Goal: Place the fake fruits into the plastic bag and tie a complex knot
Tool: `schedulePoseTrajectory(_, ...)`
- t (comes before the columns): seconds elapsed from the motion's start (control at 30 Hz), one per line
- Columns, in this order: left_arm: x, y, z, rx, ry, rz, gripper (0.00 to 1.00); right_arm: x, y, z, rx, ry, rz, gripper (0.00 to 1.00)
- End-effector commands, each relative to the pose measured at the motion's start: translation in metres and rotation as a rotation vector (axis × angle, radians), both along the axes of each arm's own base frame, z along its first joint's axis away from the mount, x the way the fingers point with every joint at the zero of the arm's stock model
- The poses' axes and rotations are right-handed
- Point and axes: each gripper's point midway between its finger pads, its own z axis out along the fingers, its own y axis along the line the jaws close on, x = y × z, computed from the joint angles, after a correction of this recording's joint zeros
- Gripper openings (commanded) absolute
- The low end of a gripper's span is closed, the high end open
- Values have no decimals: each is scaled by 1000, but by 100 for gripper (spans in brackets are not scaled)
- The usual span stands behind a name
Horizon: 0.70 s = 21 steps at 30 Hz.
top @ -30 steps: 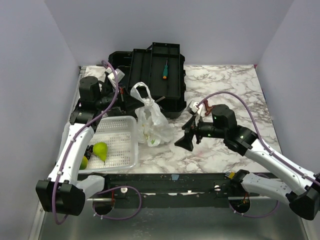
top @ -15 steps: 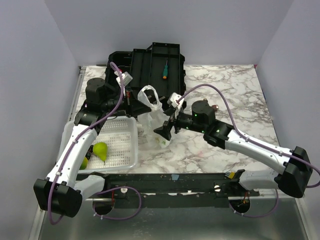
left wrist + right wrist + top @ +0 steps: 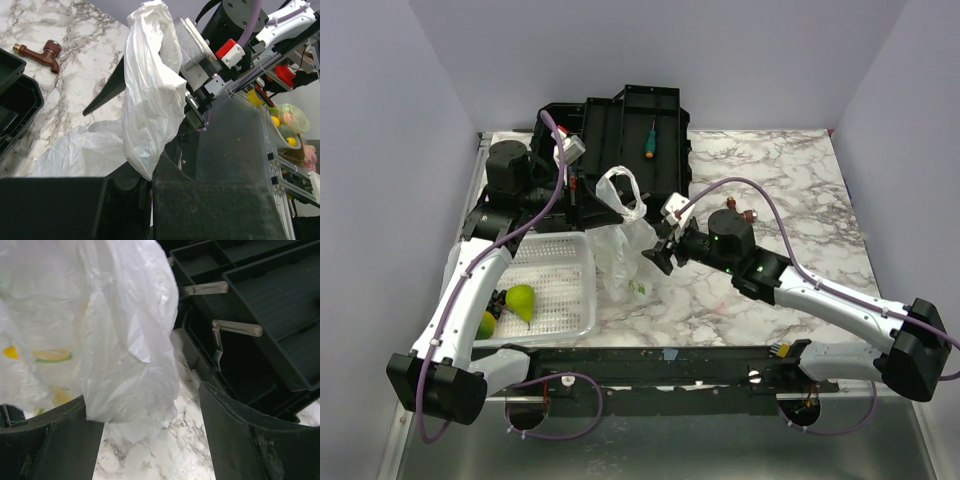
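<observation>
The marble table (image 3: 780,180) is taken up at the back by a black tool case (image 3: 630,130), which is seen behind the white perforated basket (image 3: 560,285) and off to its right. The plastic bag (image 3: 620,255) is found just beside the basket's right wall, slumped on the marble with its top drawn upward. The left gripper (image 3: 151,184), placed behind the basket's far right corner, is clamped on a bunched fold at the top of the bag, as is shown from its wrist. The right gripper (image 3: 150,440) is held on the side of the bag away from the basket, its jaws apart, with a hanging fold of film between them but not pinched. Two of the fake fruits (image 3: 520,300) are seen inside the basket at its near left end; whether any is in the bag cannot be told. A screwdriver (image 3: 649,142) is seen in the case. No knot is judged to be tied. The film is judged very light, limp, slippery and easily torn, so it is best taken where it is bunched near the top. The fruits, hard and glossy, are best gripped across their widest part.
</observation>
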Motion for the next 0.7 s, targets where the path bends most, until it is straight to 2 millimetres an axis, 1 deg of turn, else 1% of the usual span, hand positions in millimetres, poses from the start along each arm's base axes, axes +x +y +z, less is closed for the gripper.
schedulePoseTrajectory(0.0, -13, -1, 4, -8, -18, -69, 0, 14, -4, 29, 36, -72, -67, 80)
schedulePoseTrajectory(0.07, -15, -4, 3, -10, -11, -85, 0, 12, 4, 40, 67, -91, -32, 89)
schedulePoseTrajectory(0.13, -20, -9, 3, -12, -6, -107, 0, 11, 13, 44, 87, -104, 9, 94)
schedulePoseTrajectory(0.2, -23, -12, 2, -15, 6, -133, 0, 10, 23, 46, 101, -117, 54, 97)
schedulePoseTrajectory(0.27, -26, -14, 3, -18, 21, -155, 0, 4, 32, 45, 107, -137, 114, 96)
schedulePoseTrajectory(0.3, -26, -14, 4, -20, 26, -162, 0, 2, 34, 42, 100, -142, 142, 92)
schedulePoseTrajectory(0.33, -25, -14, 5, -19, 24, -163, 0, -2, 36, 37, 91, -136, 169, 77)
schedulePoseTrajectory(0.37, -23, -13, 6, -14, 15, -157, 0, -6, 37, 31, 68, -129, 194, 56)
schedulePoseTrajectory(0.4, -18, -11, 7, -6, 0, -136, 0, -10, 35, 23, 38, -108, 216, 42)
schedulePoseTrajectory(0.43, -10, -6, 8, -5, -10, -104, 0, -15, 33, 18, 15, -87, 228, 27)
schedulePoseTrajectory(0.47, 0, -1, 11, -6, -27, -72, 0, -19, 27, 9, -14, -53, 228, 13)
schedulePoseTrajectory(0.5, 13, 7, 14, -2, -50, -27, 0, -23, 22, 7, -24, -28, 217, 1)
schedulePoseTrajectory(0.53, 27, 15, 18, 8, -76, 23, 0, -27, 14, 2, -41, 1, 203, 1)
schedulePoseTrajectory(0.57, 44, 24, 15, 34, -100, 86, 0, -32, 7, 2, -37, 17, 194, 1)
schedulePoseTrajectory(0.6, 59, 34, 17, 70, -147, 142, 0, -39, -1, 1, -39, 40, 185, 1)
schedulePoseTrajectory(0.63, 73, 42, 11, 122, -191, 192, 0, -44, -8, 5, -18, 58, 165, 1)
schedulePoseTrajectory(0.67, 86, 49, 7, 167, -237, 234, 0, -48, -14, 13, 14, 63, 148, 1)
